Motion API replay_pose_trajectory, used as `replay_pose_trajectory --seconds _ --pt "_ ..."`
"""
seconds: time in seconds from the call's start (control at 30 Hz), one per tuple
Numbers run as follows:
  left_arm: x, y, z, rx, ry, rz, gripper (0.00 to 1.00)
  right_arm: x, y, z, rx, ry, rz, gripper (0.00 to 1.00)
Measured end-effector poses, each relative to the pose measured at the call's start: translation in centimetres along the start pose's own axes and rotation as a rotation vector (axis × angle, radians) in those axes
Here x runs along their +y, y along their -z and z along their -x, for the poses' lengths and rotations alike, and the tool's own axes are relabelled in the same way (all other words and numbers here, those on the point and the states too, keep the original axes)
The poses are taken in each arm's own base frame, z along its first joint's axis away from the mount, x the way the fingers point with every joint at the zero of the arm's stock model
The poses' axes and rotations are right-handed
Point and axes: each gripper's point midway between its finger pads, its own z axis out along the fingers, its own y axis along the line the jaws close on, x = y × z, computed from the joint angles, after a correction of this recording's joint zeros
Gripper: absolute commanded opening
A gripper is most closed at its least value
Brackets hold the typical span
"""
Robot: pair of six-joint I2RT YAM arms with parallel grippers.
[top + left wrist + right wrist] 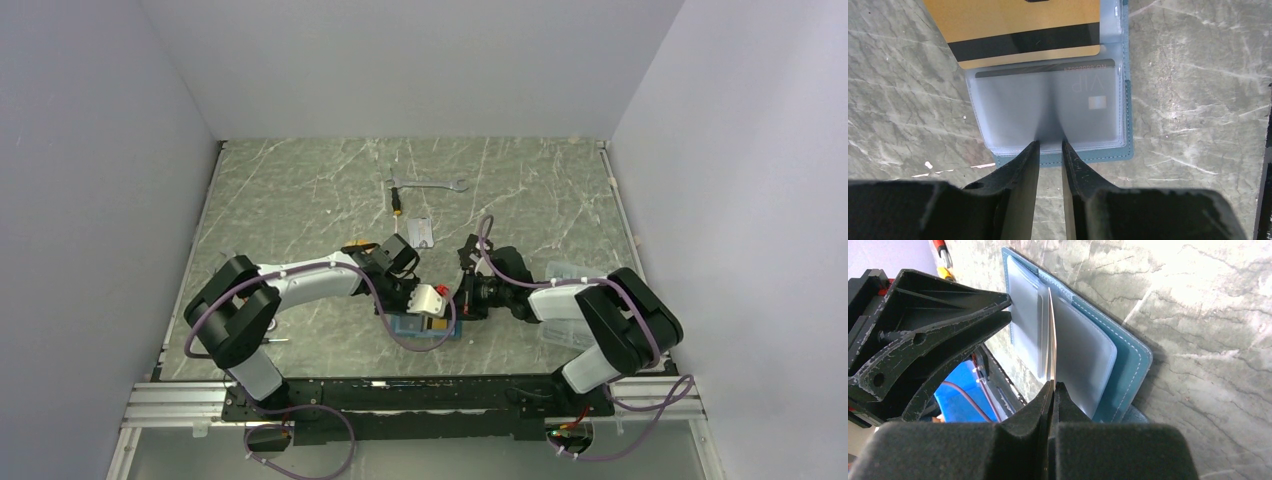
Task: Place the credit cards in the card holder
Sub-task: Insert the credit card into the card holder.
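The teal card holder (1128,115) lies open on the marble table, its pale translucent pockets up. A dark credit card (1083,82) marked VIP shows through one pocket. My left gripper (1050,144) has its narrow jaws part open and empty over the holder's near edge. An orange-gold credit card (1018,30) with a black stripe stands at the pocket's far opening. My right gripper (1053,385) is shut on that card (1050,340), which I see edge-on above the card holder (1130,365). From above, both grippers meet over the card holder (410,330).
A silver wrench (427,184) and a small screwdriver (397,205) lie at the back of the table, with a clear printed packet (421,232) just behind the grippers. Another clear packet (562,268) sits by the right arm. Grey walls enclose three sides.
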Motion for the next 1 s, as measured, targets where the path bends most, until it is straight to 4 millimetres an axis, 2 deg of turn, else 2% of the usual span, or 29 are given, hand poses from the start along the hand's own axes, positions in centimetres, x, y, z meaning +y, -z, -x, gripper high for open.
replay_pose_trajectory --seconds 0.23,0.5,0.77,1.0 --pt "-0.2 0.2 -0.4 -0.003 -0.010 0.029 0.31 0.2 -0.3 0.0 0.000 -0.025 0.017 0.00" --pt "-1.0 0.6 -1.1 0.015 0.001 0.025 0.39 1.1 1.0 0.9 -0.057 -0.005 0.033 0.00" --pt "-1.7 0.8 -1.7 0.035 0.032 0.012 0.42 0.5 -0.2 -0.4 -0.017 -0.017 0.015 0.00" --pt "-2.3 0.9 -2.2 0.038 0.036 0.022 0.39 0.6 -0.4 -0.4 -0.023 -0.028 0.030 0.00"
